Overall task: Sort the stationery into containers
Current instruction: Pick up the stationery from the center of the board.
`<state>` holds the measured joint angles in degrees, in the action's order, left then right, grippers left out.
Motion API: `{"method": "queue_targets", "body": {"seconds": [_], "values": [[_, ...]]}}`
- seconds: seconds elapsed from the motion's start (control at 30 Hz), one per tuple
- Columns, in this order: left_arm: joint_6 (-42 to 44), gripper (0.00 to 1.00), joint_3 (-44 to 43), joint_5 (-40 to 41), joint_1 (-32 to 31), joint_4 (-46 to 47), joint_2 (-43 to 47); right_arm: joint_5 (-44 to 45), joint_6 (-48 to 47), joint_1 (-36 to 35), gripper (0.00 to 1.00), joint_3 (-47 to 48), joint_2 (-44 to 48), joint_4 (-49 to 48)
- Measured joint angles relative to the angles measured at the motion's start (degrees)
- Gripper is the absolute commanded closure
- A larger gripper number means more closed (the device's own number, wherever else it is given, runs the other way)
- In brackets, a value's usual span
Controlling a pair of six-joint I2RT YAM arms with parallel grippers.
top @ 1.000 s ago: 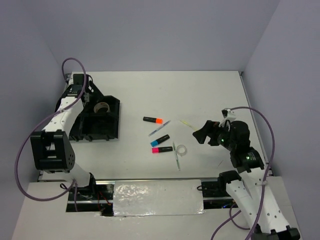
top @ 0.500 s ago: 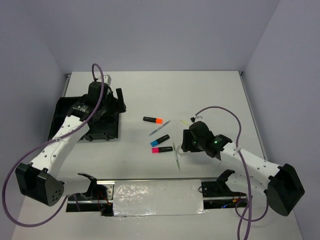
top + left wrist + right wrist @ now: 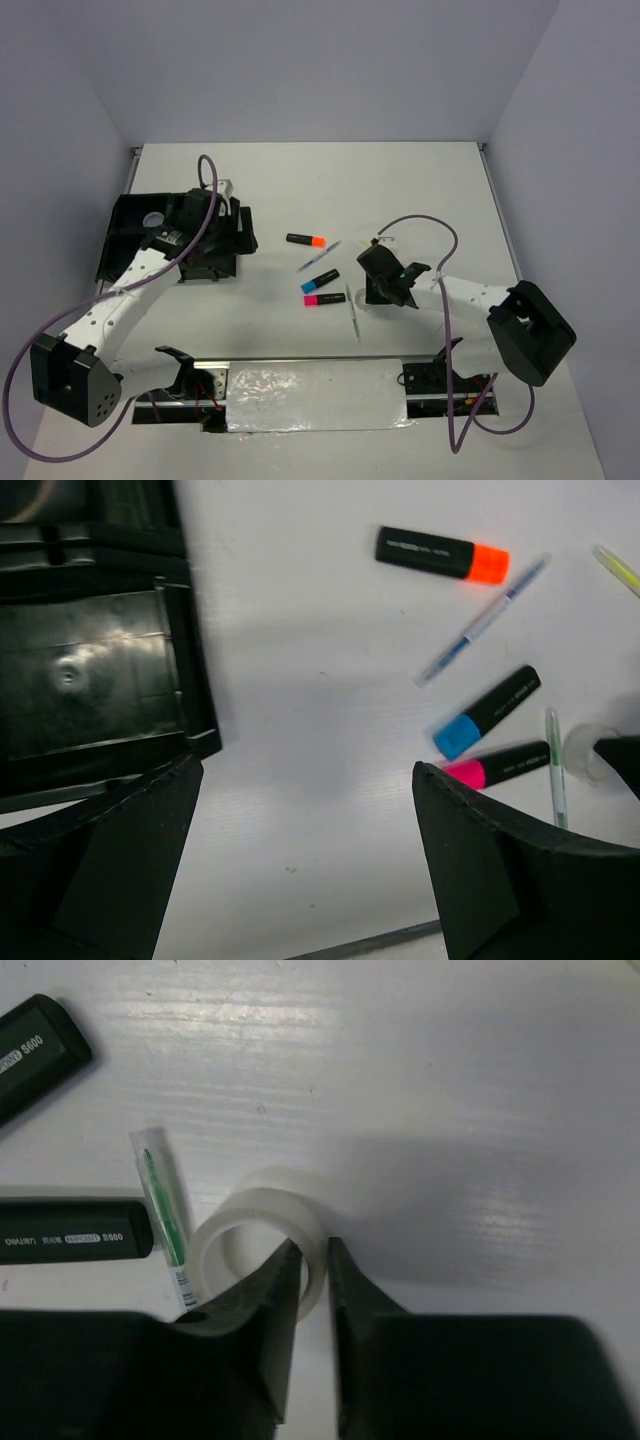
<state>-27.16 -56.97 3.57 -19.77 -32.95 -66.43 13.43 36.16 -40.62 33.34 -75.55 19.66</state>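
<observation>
My right gripper [image 3: 313, 1250] is shut on the wall of a white tape roll [image 3: 255, 1230], one finger inside the ring and one outside, down on the table. A thin green pen [image 3: 165, 1210] lies just left of the roll. In the top view the right gripper [image 3: 372, 290] sits right of the pink highlighter [image 3: 322, 298], the blue highlighter [image 3: 320, 281] and the orange highlighter [image 3: 306, 240]. My left gripper [image 3: 308, 770] is open and holds nothing, hovering by the right edge of the black tray [image 3: 130, 225]. A tape roll [image 3: 152, 219] lies in the tray.
A thin pen with a blue end [image 3: 319, 256] lies between the orange and blue highlighters, and a yellow-green pen [image 3: 617, 570] lies farther right. The tray's rim [image 3: 190, 660] is close to my left finger. A metal rail in the table runs just below the items.
The right gripper reached in to the tape roll and shut on its wall. The left arm swung away from the far tray corner toward the tray's right edge, still open.
</observation>
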Motion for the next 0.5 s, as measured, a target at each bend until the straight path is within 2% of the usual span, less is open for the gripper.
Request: {"method": "queue_targets", "body": {"seconds": [0.13, 0.27, 0.4, 0.5], "values": [[-1.6, 0.01, 1.8, -3.0, -3.6, 2.3, 0.0, 1.5, 1.6, -1.1, 0.92, 0.7, -0.8, -0.4], [-4.9, 0.01, 2.3, -4.2, -11.4, 6.0, -0.9, 5.7, 3.9, -5.1, 0.92, 3.3, 1.0, 4.5], [-9.0, 0.02, 0.2, -4.3, -20.3, 10.2, -4.9, 9.3, 5.3, -9.4, 0.92, 10.1, 3.6, 8.7], [-11.1, 0.04, -0.7, -4.8, -22.1, 13.6, -7.1, 10.9, 6.2, -12.2, 0.92, 14.6, 5.0, 9.8]]}}
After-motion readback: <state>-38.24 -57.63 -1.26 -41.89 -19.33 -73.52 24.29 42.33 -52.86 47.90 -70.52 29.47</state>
